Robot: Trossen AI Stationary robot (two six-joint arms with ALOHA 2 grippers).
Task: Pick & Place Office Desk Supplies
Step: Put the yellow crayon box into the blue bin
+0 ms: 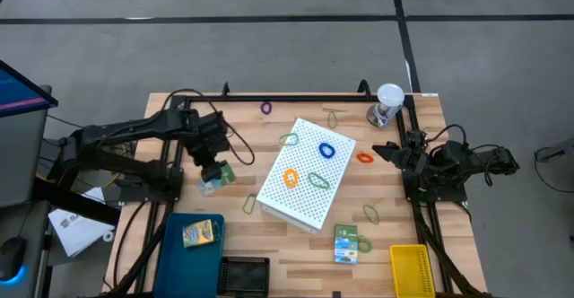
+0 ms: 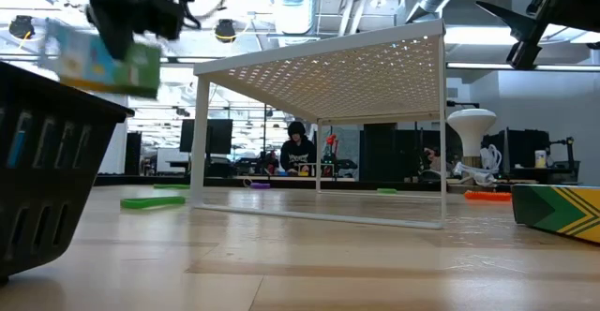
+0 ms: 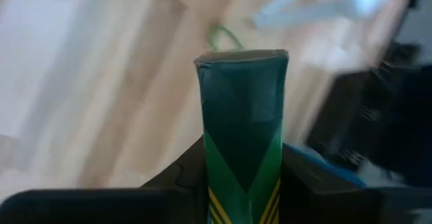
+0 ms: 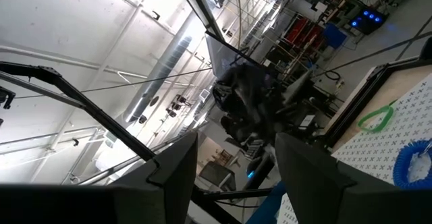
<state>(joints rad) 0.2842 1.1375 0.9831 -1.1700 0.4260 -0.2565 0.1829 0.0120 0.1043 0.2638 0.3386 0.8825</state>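
My left jaws (image 1: pixel 213 178) pinch the green card box (image 3: pixel 241 136), lifted off the desk (image 1: pixel 269 244) to clear the blue bin (image 1: pixel 175 253); my right jaws (image 1: pixel 387 150) wait spread.

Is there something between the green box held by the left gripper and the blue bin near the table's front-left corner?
Nothing visible. The left gripper holds the green box above bare table, and the blue bin lies just beyond it, already containing one crayon box.
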